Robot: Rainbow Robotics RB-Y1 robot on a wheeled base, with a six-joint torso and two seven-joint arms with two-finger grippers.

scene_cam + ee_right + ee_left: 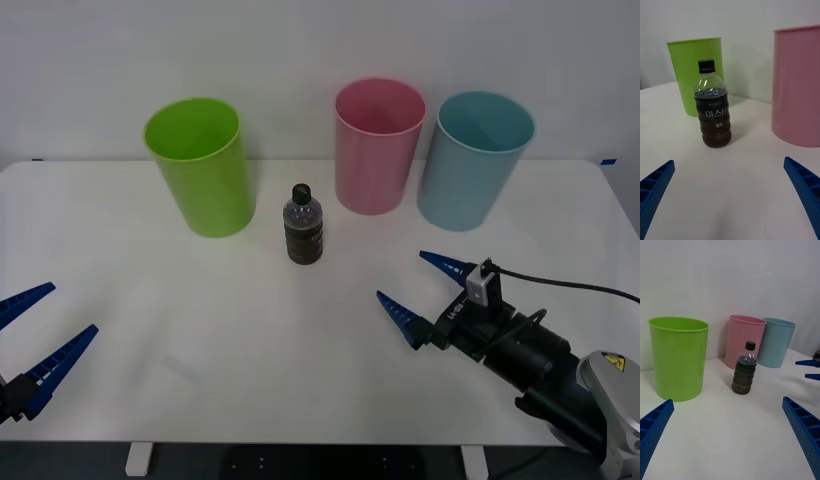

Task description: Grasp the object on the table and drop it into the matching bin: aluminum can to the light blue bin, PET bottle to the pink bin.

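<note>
- The bottle stands upright on the table, between the green bin and the pink bin, a little in front of both and touching neither.
- We have the right gripper low over the table, near the bottle, its blue fingers spread wide and holding nothing; in its wrist view the bottle sits between the two fingers but still ahead of them.
- To do the grasp well, we judge we should go straight in, bring the ribbed body between the fingers below the black cap, and close gently so the light bottle neither tips nor slides.
- The pink bin stands just beyond, so the lift should clear its rim before release.
- The left gripper waits at the table's near left edge, fingers apart and empty.
- Count: one bottle, three bins, namely green, pink and light blue bin, and two grippers.
</note>
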